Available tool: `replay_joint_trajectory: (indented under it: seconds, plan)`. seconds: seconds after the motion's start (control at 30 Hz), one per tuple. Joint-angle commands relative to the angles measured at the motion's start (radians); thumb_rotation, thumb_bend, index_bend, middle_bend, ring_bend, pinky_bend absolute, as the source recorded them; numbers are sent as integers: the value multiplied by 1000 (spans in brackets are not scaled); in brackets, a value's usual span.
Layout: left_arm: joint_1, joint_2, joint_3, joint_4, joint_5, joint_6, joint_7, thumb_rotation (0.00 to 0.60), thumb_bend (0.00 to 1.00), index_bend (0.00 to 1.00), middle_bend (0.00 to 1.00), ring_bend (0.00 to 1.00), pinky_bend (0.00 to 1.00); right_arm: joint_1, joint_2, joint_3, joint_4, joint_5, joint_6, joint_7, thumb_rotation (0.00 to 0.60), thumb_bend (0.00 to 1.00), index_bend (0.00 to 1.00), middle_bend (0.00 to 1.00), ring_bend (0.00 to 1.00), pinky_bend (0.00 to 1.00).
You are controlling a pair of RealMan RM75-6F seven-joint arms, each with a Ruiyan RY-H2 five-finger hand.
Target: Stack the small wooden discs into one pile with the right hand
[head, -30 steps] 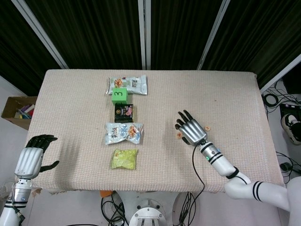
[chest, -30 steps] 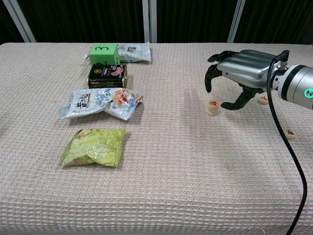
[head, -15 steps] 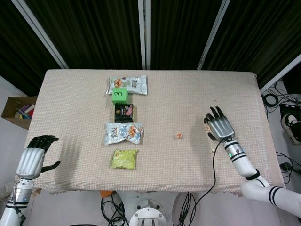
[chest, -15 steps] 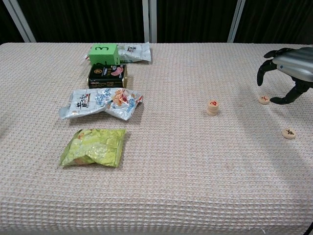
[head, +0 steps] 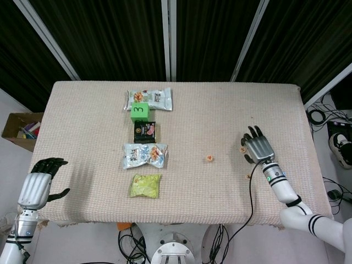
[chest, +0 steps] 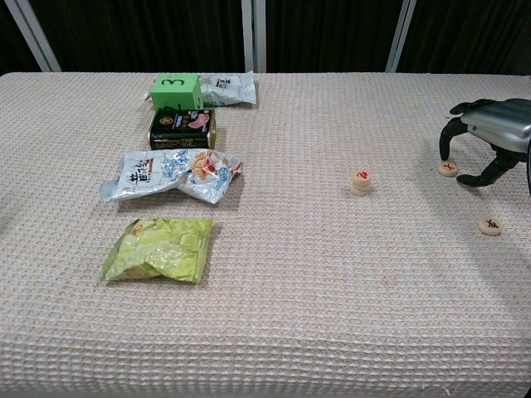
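A short pile of small wooden discs [chest: 361,182] stands mid-table, also seen in the head view as the pile [head: 209,158]. One single disc [chest: 448,169] lies at the right, directly under the curved fingers of my right hand [chest: 489,137], which hovers over it, open and holding nothing. In the head view the disc shows beside that hand's fingers. Another single disc [chest: 490,225] lies nearer the front edge, visible in the head view as the disc [head: 248,176]. My left hand [head: 37,186] hangs open off the table's left front corner.
Down the left half runs a row of items: a white snack bag [head: 150,99], a green cube marked 3 [head: 139,110], a dark tin [head: 144,131], a silver snack bag [head: 144,155] and a green packet [head: 146,185]. A cardboard box [head: 21,130] stands on the floor at left.
My right hand left the pile and swept right to the far single disc, then lowered slightly over it. The pile stayed standing. The left hand has not moved.
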Motion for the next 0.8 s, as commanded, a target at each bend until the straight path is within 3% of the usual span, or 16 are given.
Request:
replay_joint_trajectory:
  seconds: [0.03, 0.27, 0.47, 0.8]
  plan:
    - [0, 1, -1, -1, -1, -1, 1, 600, 85, 258, 227, 169, 185, 4, -5, 4, 9, -3, -6, 5, 600, 268, 416, 265, 0, 0]
    - [1, -1, 1, 1, -6, -4, -1, 600, 86, 258, 226, 170, 186, 16, -22, 11, 33, -11, -25, 18, 600, 278, 434, 274, 0, 0]
    - [6, 0, 2, 3, -7, 0, -3, 600, 86, 258, 226, 170, 185, 11, -24, 13, 35, -39, 1, 44, 600, 339, 557, 315, 0, 0]
    - [11, -2, 5, 3, -2, 8, -4, 600, 86, 258, 226, 170, 185, 38, 73, 22, -201, -123, 46, 14, 600, 343, 571, 300, 0, 0]
